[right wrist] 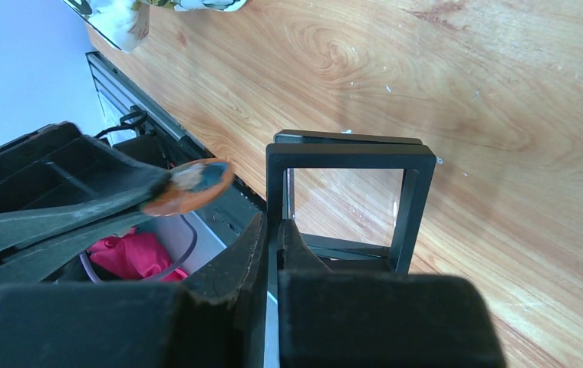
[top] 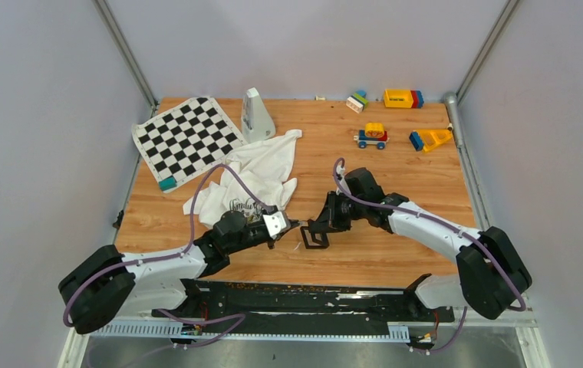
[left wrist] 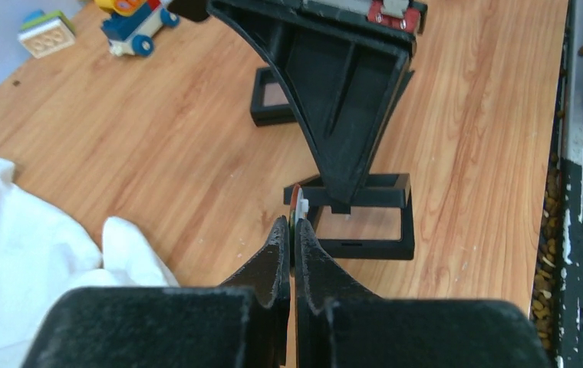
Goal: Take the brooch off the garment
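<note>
The brooch [left wrist: 297,201], a small golden-brown disc, sticks out edge-on from the tips of my left gripper [left wrist: 290,226], which is shut on it well above the table. In the right wrist view the brooch [right wrist: 190,185] hangs at the end of the left fingers [right wrist: 66,207], beside a black square frame [right wrist: 350,157]. My right gripper [right wrist: 273,226] is shut on that frame's left bar. From above, both grippers [top: 294,225] [top: 317,228] meet near the table's front middle. The garment [top: 261,169], a crumpled white T-shirt with black script, lies behind the left gripper, apart from the brooch.
A chequered mat [top: 187,138] and a white pyramid-shaped object [top: 256,115] sit at the back left. Toy blocks [top: 402,97] [top: 430,139] and a toy car [top: 371,136] lie at the back right. A second black frame [left wrist: 273,96] rests beyond the right gripper.
</note>
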You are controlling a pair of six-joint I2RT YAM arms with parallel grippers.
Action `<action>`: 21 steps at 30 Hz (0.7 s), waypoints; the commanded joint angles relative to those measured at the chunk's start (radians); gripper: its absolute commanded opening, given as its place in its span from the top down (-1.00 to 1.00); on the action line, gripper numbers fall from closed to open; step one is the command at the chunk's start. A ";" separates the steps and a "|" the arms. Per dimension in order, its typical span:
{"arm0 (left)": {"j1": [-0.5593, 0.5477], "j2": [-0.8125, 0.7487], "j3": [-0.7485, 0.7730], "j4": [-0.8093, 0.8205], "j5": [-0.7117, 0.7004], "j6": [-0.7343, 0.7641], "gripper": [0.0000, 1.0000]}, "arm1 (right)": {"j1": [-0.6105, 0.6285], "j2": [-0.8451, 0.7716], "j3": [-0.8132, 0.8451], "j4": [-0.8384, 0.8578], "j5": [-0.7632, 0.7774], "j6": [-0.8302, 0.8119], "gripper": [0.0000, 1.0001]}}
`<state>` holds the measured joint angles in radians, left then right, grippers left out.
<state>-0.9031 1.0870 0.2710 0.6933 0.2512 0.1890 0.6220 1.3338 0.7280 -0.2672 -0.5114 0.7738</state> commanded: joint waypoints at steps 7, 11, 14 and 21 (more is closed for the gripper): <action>-0.012 0.111 0.051 -0.008 0.051 0.048 1.00 | -0.031 -0.025 0.031 0.072 -0.070 0.015 1.00; -0.017 0.160 0.081 -0.064 0.020 0.053 1.00 | -0.051 -0.044 0.014 0.095 -0.124 0.031 1.00; -0.024 0.187 0.108 -0.103 0.001 0.055 1.00 | -0.076 -0.063 0.002 0.102 -0.135 0.039 1.00; -0.061 0.164 0.096 -0.094 -0.072 0.099 1.00 | -0.109 -0.031 -0.040 0.169 -0.200 0.061 1.00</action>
<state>-0.9436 1.2774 0.3527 0.5674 0.2222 0.2379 0.5220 1.2922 0.7105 -0.1814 -0.6464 0.8112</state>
